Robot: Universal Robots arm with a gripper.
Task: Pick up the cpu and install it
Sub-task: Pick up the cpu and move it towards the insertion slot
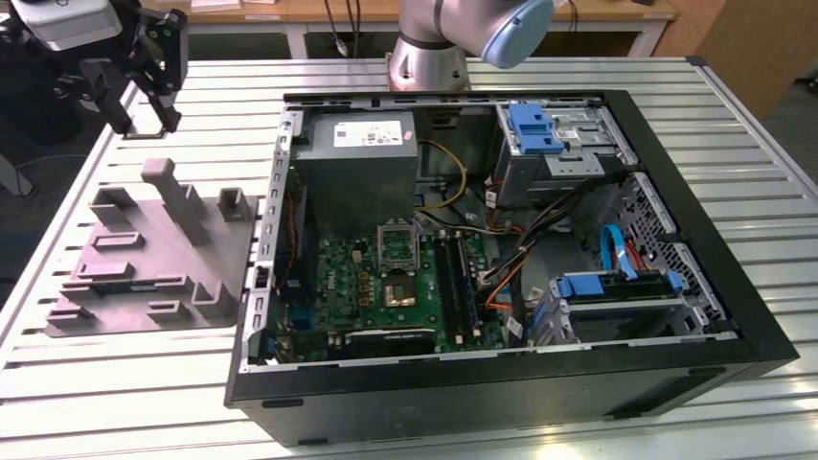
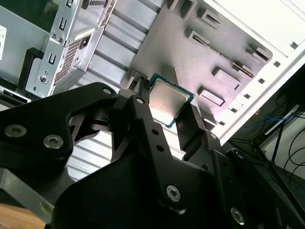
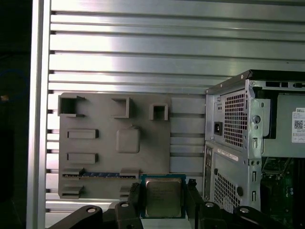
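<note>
The cpu [image 3: 163,196], a small square chip with a dull silvery top and a green edge, is clamped between my gripper's [image 3: 163,200] two black fingers. In the second wrist view the cpu [image 2: 169,100] likewise sits in the shut gripper [image 2: 167,107], held in the air above the grey fixture plate [image 2: 190,43]. In the exterior view the gripper [image 1: 144,117] hangs high at the far left, above the table and well away from the open computer case [image 1: 691,316]. The dark socket [image 1: 398,287] lies on the green motherboard [image 1: 345,283] inside that case.
The grey fixture plate [image 1: 153,259] with raised blocks lies on the slatted table [image 1: 128,383], to the exterior view's left of the case. A thin memory stick [image 3: 95,174] rests in one of its slots. The case holds a grey power supply [image 1: 364,163], drive bays [image 1: 556,144] and loose cables [image 1: 550,230].
</note>
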